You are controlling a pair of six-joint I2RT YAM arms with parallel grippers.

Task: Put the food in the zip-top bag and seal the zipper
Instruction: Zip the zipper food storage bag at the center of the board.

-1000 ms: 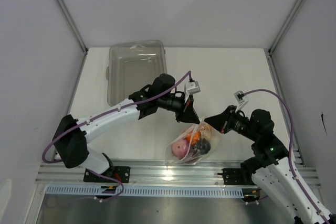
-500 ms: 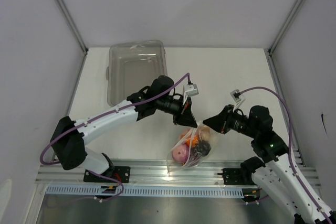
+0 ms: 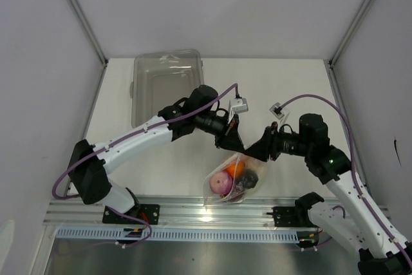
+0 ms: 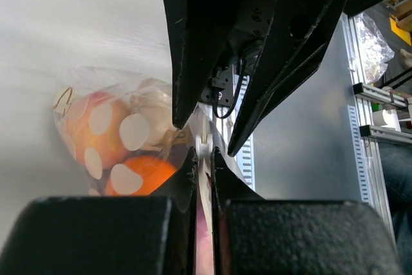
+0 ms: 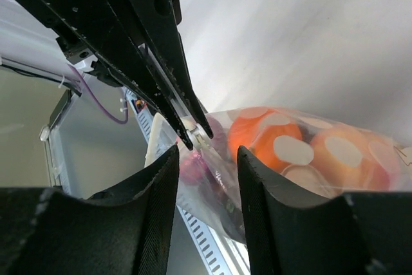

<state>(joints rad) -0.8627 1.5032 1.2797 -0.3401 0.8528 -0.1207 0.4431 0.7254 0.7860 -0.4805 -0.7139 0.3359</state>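
zip-top bag [image 4: 106,127] mouth hidden, left pincer [image 4: 205,154] clamped

A clear rigid bin [image 3: 166,88] sits at the white table's [image 3: 283,88] far-left corner.

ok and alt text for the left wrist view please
Close-up from the left wrist: the left fingers pinch the edge of a clear zip-top bag, while the right fingers come in from the top, spread either side of that edge. Orange and peach toy food shows through the bag over a white table.
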